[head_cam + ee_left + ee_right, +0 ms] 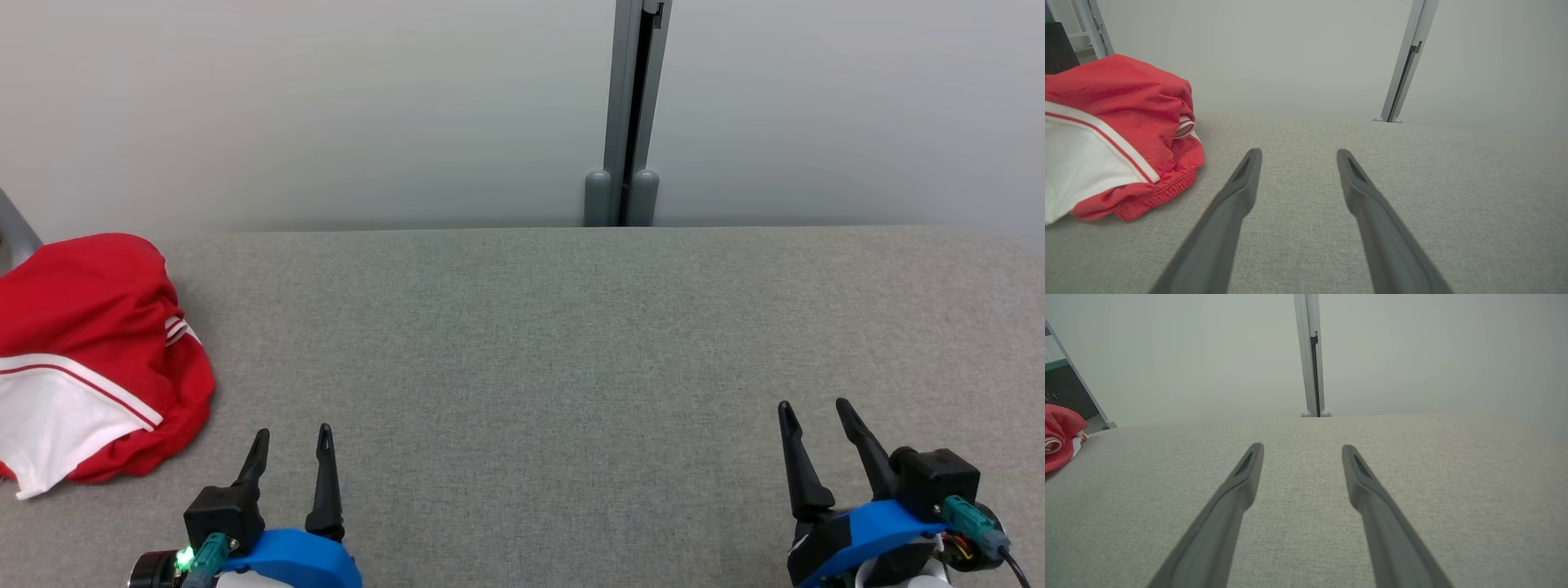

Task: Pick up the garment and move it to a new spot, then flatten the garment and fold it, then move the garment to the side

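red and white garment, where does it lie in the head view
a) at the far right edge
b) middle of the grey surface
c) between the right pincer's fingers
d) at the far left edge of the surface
D: the red and white garment lies bunched at the left edge of the grey padded surface, beyond and to the left of the open left pincer and not touching it.

Garment: we find it heaped on the table, at the far left, reaching past the view's left edge.
Left gripper: over the table's near edge, just right of the garment and apart from it.
Right gripper: over the near edge at the far right, well apart from the garment.
Wall: behind the table.
Post: we place it upright against the wall, right of centre, at the table's back edge.
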### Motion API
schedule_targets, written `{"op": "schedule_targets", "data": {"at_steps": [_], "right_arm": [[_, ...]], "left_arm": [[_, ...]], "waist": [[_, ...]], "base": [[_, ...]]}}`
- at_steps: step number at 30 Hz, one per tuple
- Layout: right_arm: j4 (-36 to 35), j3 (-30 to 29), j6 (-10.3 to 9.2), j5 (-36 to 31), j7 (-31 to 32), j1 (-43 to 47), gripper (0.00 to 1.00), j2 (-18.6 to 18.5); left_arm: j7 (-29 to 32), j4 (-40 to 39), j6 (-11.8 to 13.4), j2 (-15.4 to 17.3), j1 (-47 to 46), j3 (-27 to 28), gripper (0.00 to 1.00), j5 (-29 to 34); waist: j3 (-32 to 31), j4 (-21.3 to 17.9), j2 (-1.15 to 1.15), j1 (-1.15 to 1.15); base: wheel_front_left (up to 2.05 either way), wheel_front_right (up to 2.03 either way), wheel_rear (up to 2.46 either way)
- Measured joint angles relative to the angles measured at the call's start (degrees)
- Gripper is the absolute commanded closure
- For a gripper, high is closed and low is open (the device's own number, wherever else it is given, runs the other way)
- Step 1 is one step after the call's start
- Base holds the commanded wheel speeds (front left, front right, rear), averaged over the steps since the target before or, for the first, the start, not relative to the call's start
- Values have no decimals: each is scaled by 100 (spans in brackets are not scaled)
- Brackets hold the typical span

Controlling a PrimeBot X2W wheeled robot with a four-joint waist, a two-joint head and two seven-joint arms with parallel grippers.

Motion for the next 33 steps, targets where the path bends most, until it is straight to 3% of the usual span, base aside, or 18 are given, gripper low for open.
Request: {"op": "schedule_targets", "data": {"at_steps": [23, 33], "right_arm": [[-7, -13, 1, -258, -60, 8, 0, -5], [-44, -46, 1, -237, -67, 68, 0, -10]], "left_arm": [[38, -83, 167, 46, 24, -80, 0, 89], [2, -81, 172, 94, 12, -93, 0, 64]], "waist": [[29, 22, 0, 0], [-54, 561, 0, 0]], "base": [[0, 0, 0], [0, 0, 0]]}}
